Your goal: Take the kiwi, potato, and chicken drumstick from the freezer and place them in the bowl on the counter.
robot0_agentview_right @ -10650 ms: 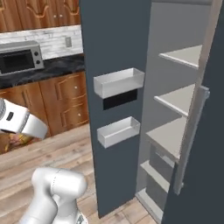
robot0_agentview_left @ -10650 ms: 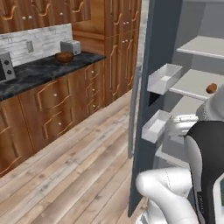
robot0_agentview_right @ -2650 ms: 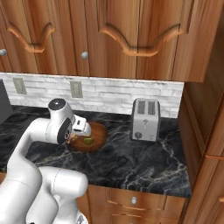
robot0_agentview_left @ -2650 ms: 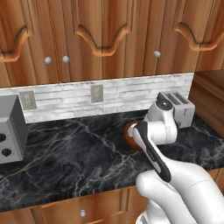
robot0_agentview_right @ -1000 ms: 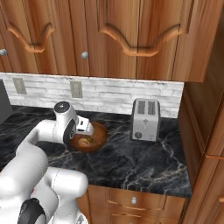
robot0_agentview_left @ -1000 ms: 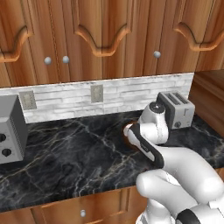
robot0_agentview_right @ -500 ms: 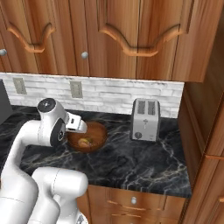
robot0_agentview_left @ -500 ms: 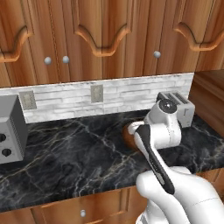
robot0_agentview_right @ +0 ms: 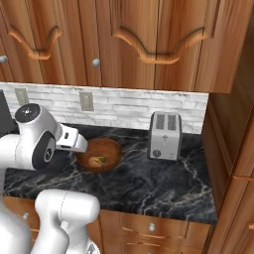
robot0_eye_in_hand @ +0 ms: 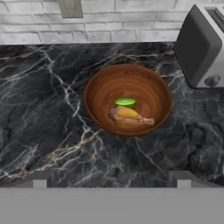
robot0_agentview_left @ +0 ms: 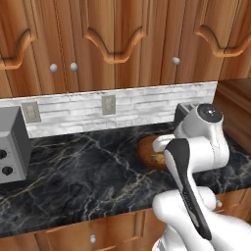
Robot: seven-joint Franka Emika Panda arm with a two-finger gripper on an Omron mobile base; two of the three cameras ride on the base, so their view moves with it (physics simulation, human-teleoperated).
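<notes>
- Wooden cabinets (robot0_agentview_right: 149,39) and a pale brick backsplash (robot0_agentview_left: 137,105) fill the upper part of both base views, above the black marble table (robot0_eye_in_hand: 39,113).
- At the upper right of the hand view stands a toaster (robot0_eye_in_hand: 203,46), just beside the bowl.
- Centre frame in the hand view, the bowl (robot0_eye_in_hand: 103,87) sits on the table and holds the chicken drumstick (robot0_eye_in_hand: 129,117) with the kiwi (robot0_eye_in_hand: 125,102) touching it behind; no potato is visible in it.
- At the bottom edge, the fingers (robot0_eye_in_hand: 111,180) stand wide apart and empty, with the bowl above and between them.
- Risk, as I judge it: swinging the arm away low could clip the bowl's rim or the toaster.
</notes>
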